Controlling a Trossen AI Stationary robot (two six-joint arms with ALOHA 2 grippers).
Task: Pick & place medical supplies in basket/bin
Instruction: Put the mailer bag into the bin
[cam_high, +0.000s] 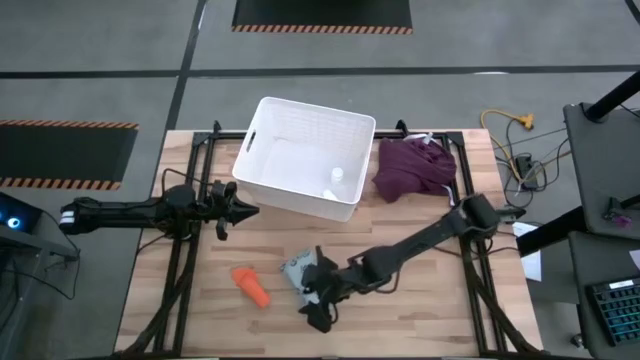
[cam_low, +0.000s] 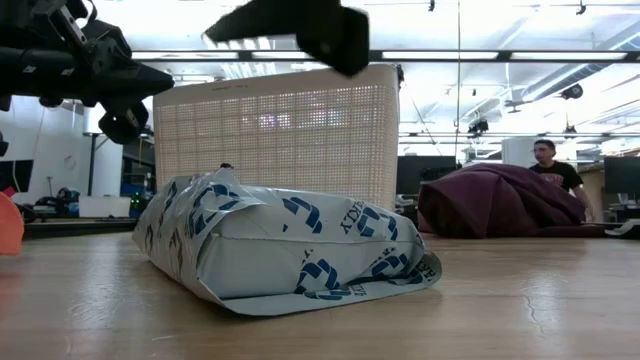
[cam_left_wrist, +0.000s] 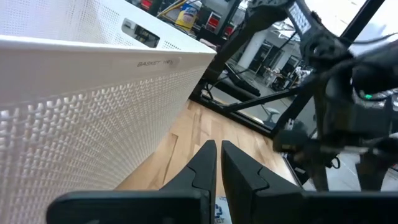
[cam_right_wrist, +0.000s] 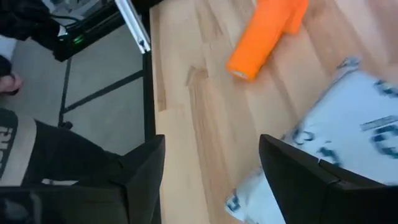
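The white basket (cam_high: 300, 155) stands at the table's far middle, and a tiny white vial (cam_high: 337, 175) lies inside it. The grey-blue packet (cam_high: 298, 268) lies flat on the wood in front of the basket and fills the low view (cam_low: 290, 250). The orange tapered piece (cam_high: 252, 285) lies to its left. My right gripper (cam_high: 318, 297) hovers open above the packet's near edge (cam_right_wrist: 211, 142), touching nothing. My left gripper (cam_high: 245, 210) is shut (cam_left_wrist: 217, 155) and held in the air beside the basket's near-left wall (cam_left_wrist: 81, 106). The white tube lies in the basket beside the vial.
A maroon cloth heap (cam_high: 413, 165) lies right of the basket. Black frame rails (cam_high: 180, 260) run along the table's left and right sides. A person (cam_low: 550, 165) stands in the room behind. Bare wood (cam_high: 420, 300) lies near the table's near right edge.
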